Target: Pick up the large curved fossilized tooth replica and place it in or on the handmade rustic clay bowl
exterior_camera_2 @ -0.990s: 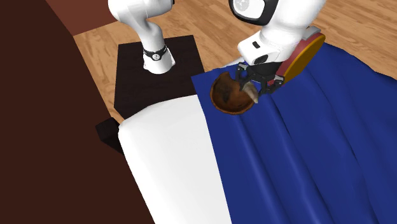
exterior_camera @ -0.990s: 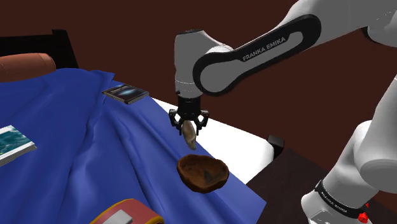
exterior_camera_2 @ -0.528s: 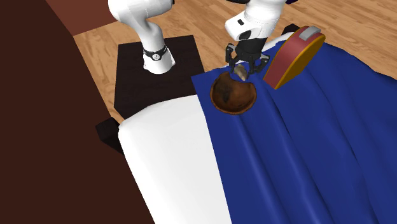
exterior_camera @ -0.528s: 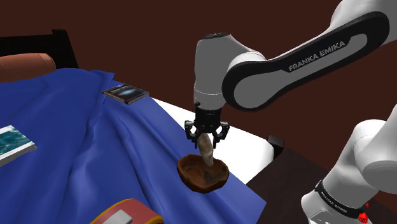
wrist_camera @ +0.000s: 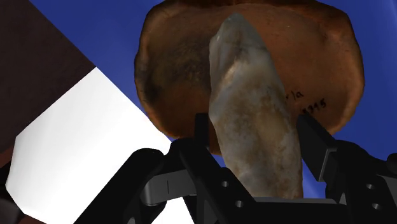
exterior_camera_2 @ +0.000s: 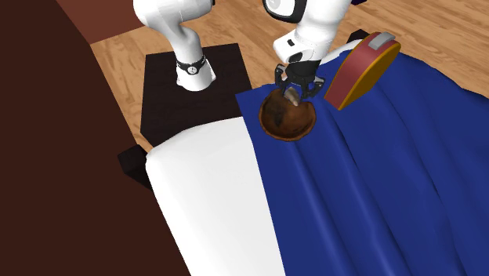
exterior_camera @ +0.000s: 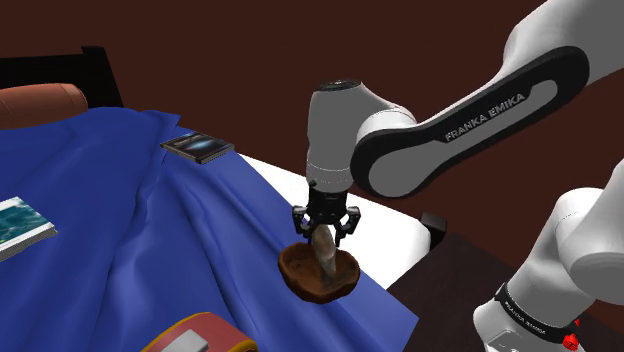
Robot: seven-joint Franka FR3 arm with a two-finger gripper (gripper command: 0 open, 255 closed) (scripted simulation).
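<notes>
A brown, rough clay bowl [exterior_camera: 305,276] [exterior_camera_2: 287,119] [wrist_camera: 184,63] sits on the blue blanket near the bed's corner. The grey-brown curved tooth [exterior_camera: 326,255] [exterior_camera_2: 291,95] [wrist_camera: 254,121] hangs tip-down, its point reaching inside the bowl's rim. My black gripper [exterior_camera: 325,222] [exterior_camera_2: 296,85] [wrist_camera: 256,149] stands directly over the bowl, shut on the tooth's upper end. In the wrist view the fingers [wrist_camera: 202,130] press against both sides of the tooth. Whether the tip touches the bowl's floor I cannot tell.
The blue blanket [exterior_camera: 150,250] covers the bed, with bare white mattress [exterior_camera_2: 204,196] beside the bowl. A dark framed picture [exterior_camera: 197,147] and a book [exterior_camera: 18,226] lie farther off. A red-and-yellow object [exterior_camera_2: 362,67] stands beside the bowl. The dark stand [exterior_camera_2: 196,94] is nearby.
The gripper has carried the tooth from beside the bowl to directly over it, then lowered it so the tip dips inside the rim. The bowl has stayed put.
</notes>
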